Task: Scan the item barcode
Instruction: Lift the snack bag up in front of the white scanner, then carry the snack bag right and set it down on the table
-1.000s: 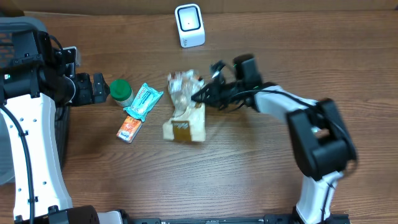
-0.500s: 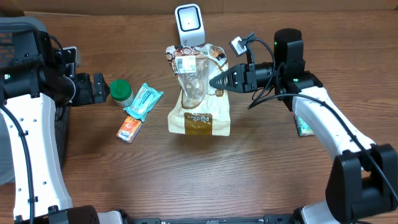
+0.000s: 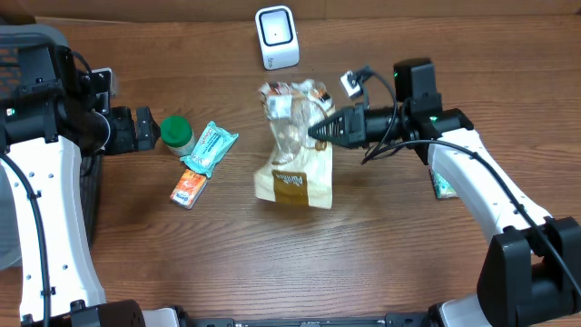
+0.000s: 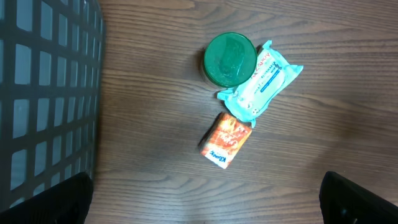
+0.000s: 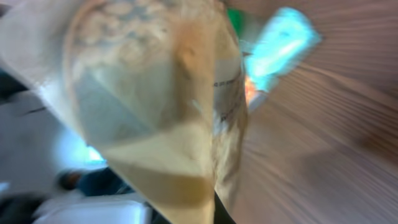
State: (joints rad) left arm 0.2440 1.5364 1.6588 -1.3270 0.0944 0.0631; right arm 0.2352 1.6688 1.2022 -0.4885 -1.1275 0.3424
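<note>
Reaching leftward, right gripper (image 3: 315, 132) pinches the bread bag (image 3: 292, 182) aloft

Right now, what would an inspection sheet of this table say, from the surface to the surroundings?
Surface: wooden table, no spills seen.
Job's things: snack bag held up, apart from the white scanner.
Clutter: green-lidded jar, teal packet and orange packet, close together on the left.
Grippers: right gripper shut on the snack bag; left gripper open, empty, beside the jar.
Cables: black cable loops along the right arm.
Surroundings: black mesh basket at the left edge.
</note>
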